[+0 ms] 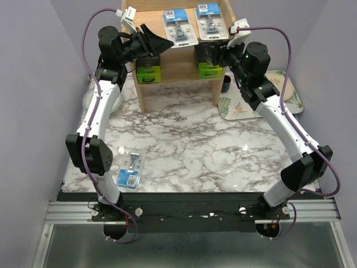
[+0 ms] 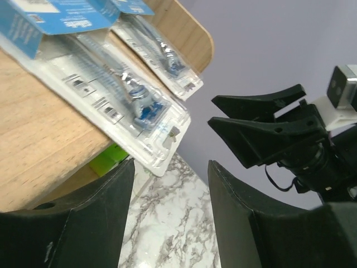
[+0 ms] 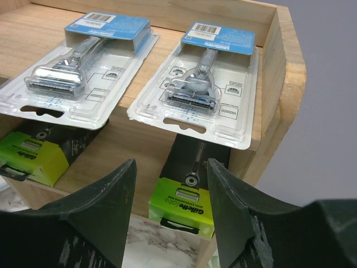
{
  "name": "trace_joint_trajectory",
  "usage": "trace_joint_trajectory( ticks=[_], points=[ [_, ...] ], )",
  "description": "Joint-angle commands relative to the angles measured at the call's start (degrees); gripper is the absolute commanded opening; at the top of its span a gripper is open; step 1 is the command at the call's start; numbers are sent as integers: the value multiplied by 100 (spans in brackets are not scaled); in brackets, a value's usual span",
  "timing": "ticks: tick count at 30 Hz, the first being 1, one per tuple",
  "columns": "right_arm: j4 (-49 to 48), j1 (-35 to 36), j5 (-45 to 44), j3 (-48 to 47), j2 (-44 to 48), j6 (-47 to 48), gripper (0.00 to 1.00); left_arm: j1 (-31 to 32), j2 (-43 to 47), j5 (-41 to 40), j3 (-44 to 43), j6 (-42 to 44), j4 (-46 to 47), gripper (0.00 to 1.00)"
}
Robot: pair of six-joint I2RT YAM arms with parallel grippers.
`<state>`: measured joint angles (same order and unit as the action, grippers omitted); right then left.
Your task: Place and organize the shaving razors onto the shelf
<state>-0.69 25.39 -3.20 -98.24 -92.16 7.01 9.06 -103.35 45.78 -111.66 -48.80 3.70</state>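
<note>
The wooden shelf (image 1: pixel 178 58) stands at the far middle of the table. Two blister razor packs (image 1: pixel 178 26) (image 1: pixel 210 21) lie on its top tier, their near ends overhanging the edge. Two black boxes with lime-green ends (image 1: pixel 148 71) (image 1: pixel 209 68) sit on the lower tier. A third blister pack (image 1: pixel 130 169) lies on the table near the left arm's base. My left gripper (image 1: pixel 160 41) is open and empty at the shelf's top left front, beside the left pack (image 2: pixel 111 84). My right gripper (image 1: pixel 216 54) is open and empty in front of the right box (image 3: pixel 187 206).
A floral tray (image 1: pixel 290 97) lies right of the shelf, with a dark cup (image 1: pixel 226 84) at its far-left corner. The marble tabletop (image 1: pixel 189 145) stretches between the shelf and the arm bases. Purple walls close in on both sides.
</note>
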Motion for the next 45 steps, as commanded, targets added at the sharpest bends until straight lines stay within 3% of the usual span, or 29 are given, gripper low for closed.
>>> trace_joint_trajectory(
  ticks=[1, 6, 9, 12, 13, 19, 45],
  points=[
    [51, -25, 285, -169, 40, -243, 62, -9, 561, -700, 381, 344, -615, 64],
    [288, -25, 1119, -319, -82, -437, 61, -36, 1035, -1554, 865, 696, -1038, 64],
    [297, -25, 1129, -459, -170, -525, 59, -27, 1246, -1624, 979, 888, -698, 54],
    [280, -25, 989, -635, -346, -507, 55, -27, 1309, -1965, 910, 1169, -450, 5],
    [306, -25, 953, -801, -451, -516, 51, -10, 1274, -2020, 830, 1301, -467, 0],
    [429, 1, 970, -1233, -759, -674, 40, 113, 703, -2652, -66, 1821, -995, 0],
    [500, 283, 988, -1936, -1418, -841, 41, 597, -897, -3409, -1191, 2621, -766, 0]
  ],
)
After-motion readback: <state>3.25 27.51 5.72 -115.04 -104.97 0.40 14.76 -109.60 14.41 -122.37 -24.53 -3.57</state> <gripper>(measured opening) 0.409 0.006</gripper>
